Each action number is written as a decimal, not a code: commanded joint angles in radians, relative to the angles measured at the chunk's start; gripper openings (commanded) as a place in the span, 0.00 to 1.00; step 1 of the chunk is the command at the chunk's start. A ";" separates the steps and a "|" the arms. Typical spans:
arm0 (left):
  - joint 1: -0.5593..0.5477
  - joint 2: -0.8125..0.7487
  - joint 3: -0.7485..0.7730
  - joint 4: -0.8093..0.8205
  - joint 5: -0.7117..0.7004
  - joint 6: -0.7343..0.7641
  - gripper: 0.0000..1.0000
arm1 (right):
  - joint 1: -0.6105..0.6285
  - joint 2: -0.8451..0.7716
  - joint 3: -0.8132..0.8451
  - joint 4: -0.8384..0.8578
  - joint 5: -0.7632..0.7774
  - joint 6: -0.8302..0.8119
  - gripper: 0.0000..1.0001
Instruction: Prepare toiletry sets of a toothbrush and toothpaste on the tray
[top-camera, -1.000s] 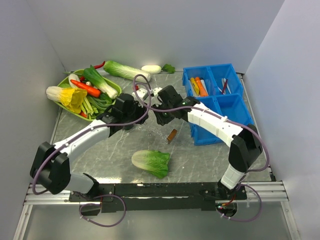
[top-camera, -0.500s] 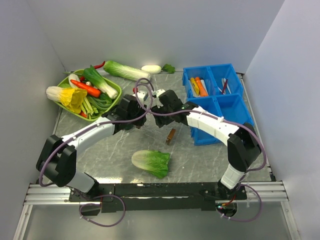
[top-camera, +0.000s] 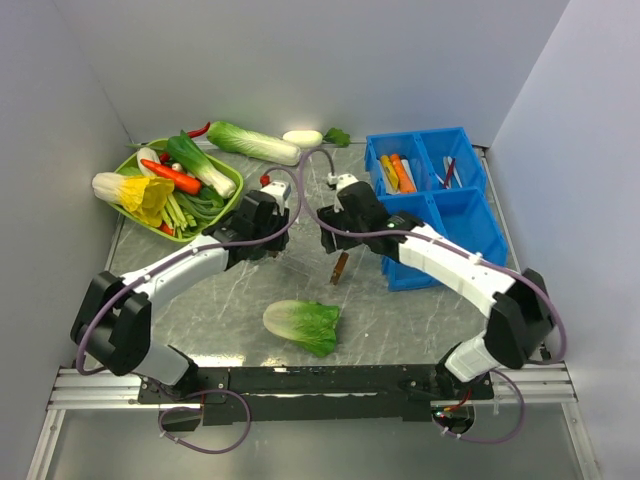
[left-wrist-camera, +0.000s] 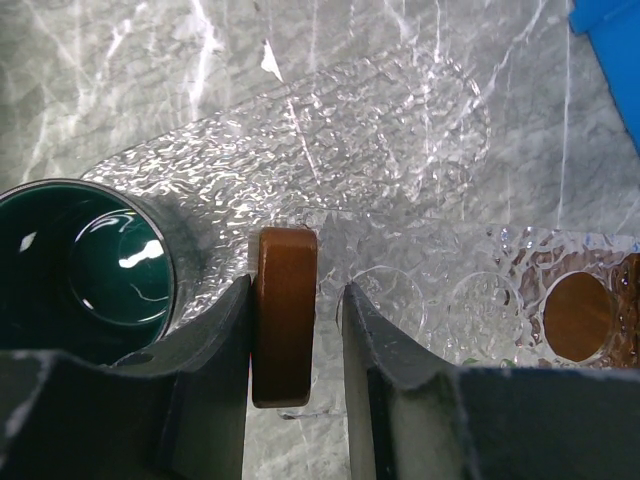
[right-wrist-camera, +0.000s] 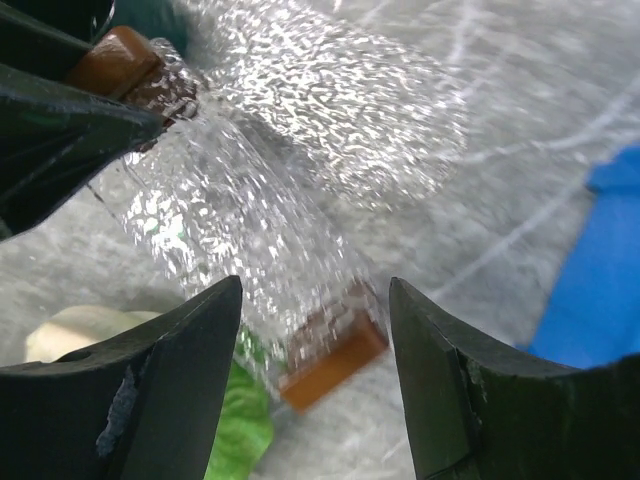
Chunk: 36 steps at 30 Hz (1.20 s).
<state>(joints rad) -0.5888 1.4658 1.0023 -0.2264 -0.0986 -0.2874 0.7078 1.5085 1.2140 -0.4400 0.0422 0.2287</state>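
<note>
- Progress: no set is made up yet. The clear tray (left-wrist-camera: 380, 150) carries neither brush nor tube; every pairing is left to do.
- Left pincer (left-wrist-camera: 297, 288): closed on the tray's brown end block (left-wrist-camera: 283, 330), which stands between its jaws.
- Right pincer (right-wrist-camera: 312, 290): jaws spread wide and holding nothing. The tray's other brown block (right-wrist-camera: 335, 362) lies below the gap, apparently untouched, though that view is blurred.
- Blue bin (top-camera: 465, 215), beyond and to the right of the right pincer: one far compartment holds the yellow toothpaste tube (top-camera: 387, 172) and the orange toothpaste tube (top-camera: 401, 172). The compartment beside it holds the toothbrushes (top-camera: 447, 172).
- Green basket (top-camera: 228, 195), left of the left pincer: mixed vegetables, not needed for the task.
</note>
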 joint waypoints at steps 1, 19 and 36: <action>-0.003 -0.097 -0.004 0.105 -0.038 -0.064 0.01 | -0.007 -0.171 -0.068 -0.023 0.100 0.106 0.68; -0.003 -0.220 -0.068 0.165 -0.104 -0.087 0.01 | -0.004 -0.192 -0.123 0.066 -0.002 0.397 0.63; -0.006 -0.269 -0.097 0.194 -0.128 -0.101 0.01 | 0.065 -0.039 0.013 -0.046 0.188 0.455 0.56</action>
<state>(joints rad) -0.5888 1.2419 0.9031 -0.1394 -0.2241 -0.3534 0.7624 1.4357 1.1667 -0.4736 0.1780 0.6544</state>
